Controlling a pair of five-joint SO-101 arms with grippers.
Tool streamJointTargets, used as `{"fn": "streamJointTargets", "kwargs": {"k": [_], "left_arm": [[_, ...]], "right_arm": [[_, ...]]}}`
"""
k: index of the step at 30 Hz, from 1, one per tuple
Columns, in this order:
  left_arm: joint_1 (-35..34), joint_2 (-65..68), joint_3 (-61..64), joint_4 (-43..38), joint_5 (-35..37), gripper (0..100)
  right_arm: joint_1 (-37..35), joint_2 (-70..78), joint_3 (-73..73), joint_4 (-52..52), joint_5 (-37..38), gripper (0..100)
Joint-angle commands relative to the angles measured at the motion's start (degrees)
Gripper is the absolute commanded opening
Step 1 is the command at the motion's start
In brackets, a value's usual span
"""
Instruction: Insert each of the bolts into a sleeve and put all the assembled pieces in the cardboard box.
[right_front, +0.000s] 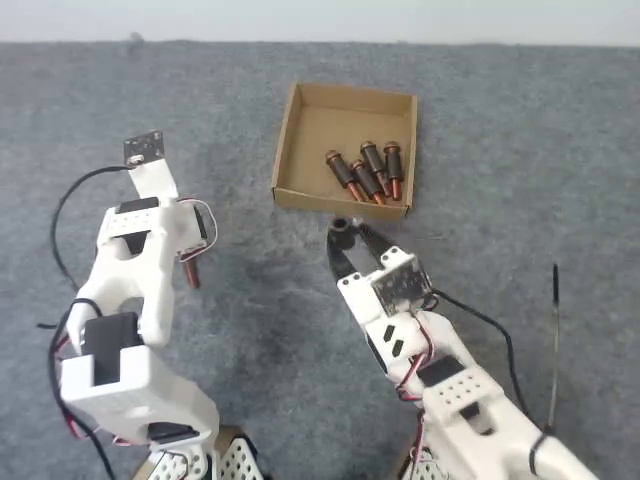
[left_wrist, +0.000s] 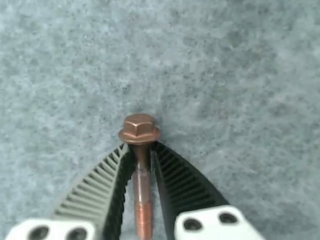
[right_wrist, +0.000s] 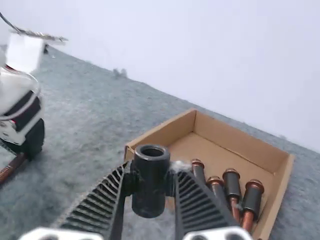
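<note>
Two white robot arms are working at a desk (right_front: 520, 140) covered in grey felt. The left hand (left_wrist: 140, 150) is clamping a copper-coloured hex-head bolt (left_wrist: 139, 131) by its shank. The bolt's head is sticking out just past the fingertips, and its threaded end is running back between the ribbed fingers. The right hand (right_wrist: 150, 176) is gripping a black cylindrical sleeve (right_wrist: 149, 165) at its fingertips, with one open bore showing. Just beyond the right hand an open cardboard box (right_front: 283, 150) is sitting on the felt. It is holding four assembled pieces (right_front: 366, 172) lying side by side. The left hand is hanging well apart from the box, off to the left.
</note>
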Motion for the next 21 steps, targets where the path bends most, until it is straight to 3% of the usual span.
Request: {"fn": "streamJointTargets", "kwargs": {"k": [1,5,10,21], "left_arm": [[0.0,-4.1,-0.2,-0.4,-0.6,1],[0.0,-4.1,-0.2,-0.4,-0.6,1],[0.1,-4.1,-0.2,-0.4,-0.6,1],[0.2,-4.1,-0.2,-0.4,-0.6,1]], "right_arm": [[-0.8,-5.1,1.2,4.4,-3.0,0.6],[-0.8,-8.8,1.3,8.5,-8.8,0.6],[-0.8,-11.6,1.3,8.0,-10.3,0.6],[-3.1,-2.5,-1.8,-4.7,-10.0,0.6]]}}
